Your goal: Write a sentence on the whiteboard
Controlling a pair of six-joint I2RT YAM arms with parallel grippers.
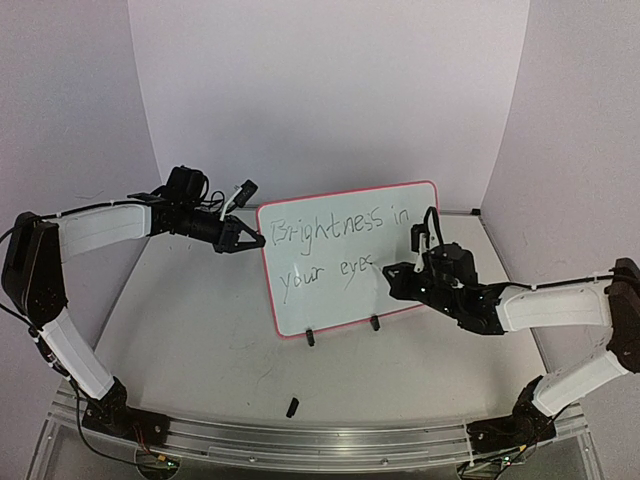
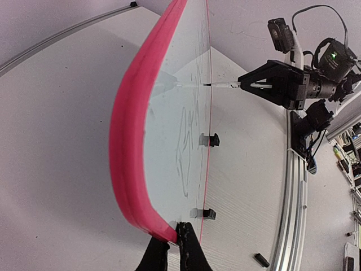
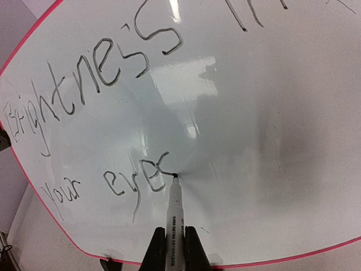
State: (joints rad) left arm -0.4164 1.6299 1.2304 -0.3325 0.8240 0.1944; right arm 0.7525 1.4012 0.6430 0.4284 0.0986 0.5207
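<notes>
Overhead: the board (image 1: 335, 305) stands upright. The left claw (image 1: 250, 240) is at its left edge, and the right claw (image 1: 392, 272) is at the lower line of the sentence (image 1: 330, 245).

Left wrist: both fingers (image 2: 189, 251) are clamped tight on the red frame. Across the board the marker (image 2: 223, 85) comes in nose-first, square to the surface.

Right wrist: the claw is closed snug round the marker barrel, tip touching the board at the end of the half-drawn last letter of "eyes". Blank board lies to the tip's right. I'd judge the rest of the "s" remains, and that's the right arm's job.
</notes>
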